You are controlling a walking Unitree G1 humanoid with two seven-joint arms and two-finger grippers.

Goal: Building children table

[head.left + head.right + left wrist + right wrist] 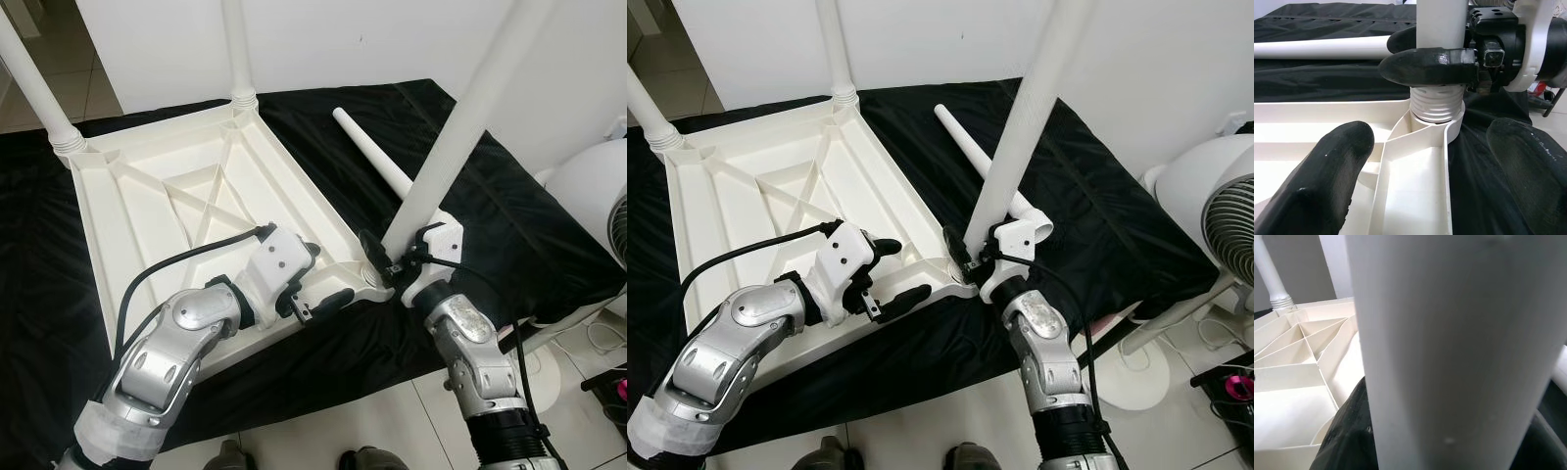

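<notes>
The white plastic table top (186, 196) lies upside down on a black cloth (509, 225). Two white legs (237, 49) (34, 83) stand in its far corners. A third leg (470, 108) rises from the near right corner, its threaded end (1436, 103) sitting in the socket. My right gripper (397, 257) is shut on this leg just above the thread, and its black fingers (1430, 66) wrap the tube. My left gripper (323, 282) is open, its fingers (1327, 171) straddling the table's near rim beside that corner. A loose fourth leg (372, 157) lies on the cloth behind.
A white floor fan (1215, 196) stands at the right, close to the cloth's edge, with cables on the tiled floor (598, 338) below it. A white wall (323, 39) runs behind the table. A person's shoes (367, 458) show at the lower edge.
</notes>
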